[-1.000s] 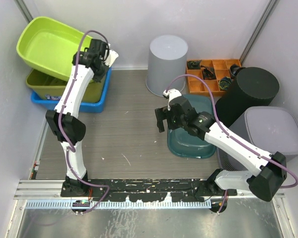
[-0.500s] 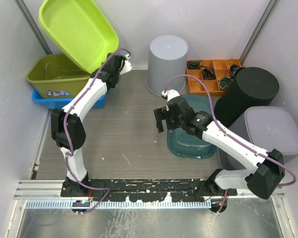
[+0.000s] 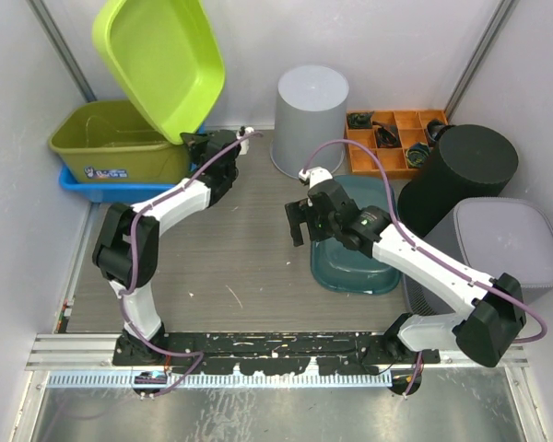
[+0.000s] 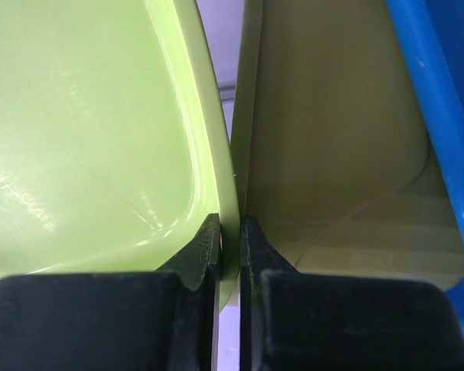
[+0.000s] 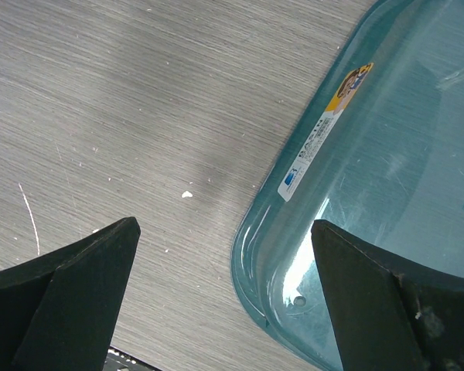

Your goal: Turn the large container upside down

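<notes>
**Lime container tipped up, back left**

Over the brushed grey table [image 3: 240,249], I see the glossy lime container [image 3: 161,64] tilted above the olive tub [image 3: 111,138]. My left gripper [image 4: 230,232] pinches its rim. A grey bucket [image 3: 311,115] stands nearby. The right gripper [image 5: 224,226] gapes beside the teal basin [image 5: 387,154].

Two green tubs [image 3: 161,64] [image 3: 120,158], one blue tray [image 3: 101,191], one teal tub [image 3: 355,272], three bins [image 3: 311,110] [image 3: 461,175] [image 3: 498,249]
</notes>
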Controlling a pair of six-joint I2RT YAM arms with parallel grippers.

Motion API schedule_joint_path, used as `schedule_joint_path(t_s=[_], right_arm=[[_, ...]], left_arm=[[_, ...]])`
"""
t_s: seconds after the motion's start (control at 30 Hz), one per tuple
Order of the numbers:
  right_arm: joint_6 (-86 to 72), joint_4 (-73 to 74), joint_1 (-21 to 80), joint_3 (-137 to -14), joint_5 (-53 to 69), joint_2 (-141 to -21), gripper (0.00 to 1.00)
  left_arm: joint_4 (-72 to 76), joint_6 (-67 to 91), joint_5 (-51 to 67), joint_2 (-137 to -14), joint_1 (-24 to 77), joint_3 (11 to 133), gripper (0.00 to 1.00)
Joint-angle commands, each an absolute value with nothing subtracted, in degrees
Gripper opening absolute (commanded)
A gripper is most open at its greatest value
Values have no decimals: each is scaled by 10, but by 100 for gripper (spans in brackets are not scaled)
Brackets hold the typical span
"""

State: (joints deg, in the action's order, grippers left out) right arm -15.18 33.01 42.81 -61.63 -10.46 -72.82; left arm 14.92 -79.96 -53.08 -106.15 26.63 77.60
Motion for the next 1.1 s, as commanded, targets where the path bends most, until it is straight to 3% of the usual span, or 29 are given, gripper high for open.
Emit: schedule_joint_path(t_s=[0.0,0.13,0.27,0.53,0.8,1.07], right_arm=[[-157,311,431,-618,-118,-732,100],[-158,314,430,-614,-120,-730,100],[-158,314,431,-612,-120,-735,100],[-161,314,430,-611,-115,-753,100],[-160,323,430,-619,-136,-759,100],[-157,364,431,-664,-220,-727,100]], left_arm=[[192,-698,-620,-966,273,785,0],[-246,-346,-533,-929,277,881,0],[-407,-230,-443,-906,295,909,0],[-580,-116,-295,-902,296,938,0],[-599,-102,-239,-887,297,934,0],[-774,-145,-97,-885,320,1160,0]])
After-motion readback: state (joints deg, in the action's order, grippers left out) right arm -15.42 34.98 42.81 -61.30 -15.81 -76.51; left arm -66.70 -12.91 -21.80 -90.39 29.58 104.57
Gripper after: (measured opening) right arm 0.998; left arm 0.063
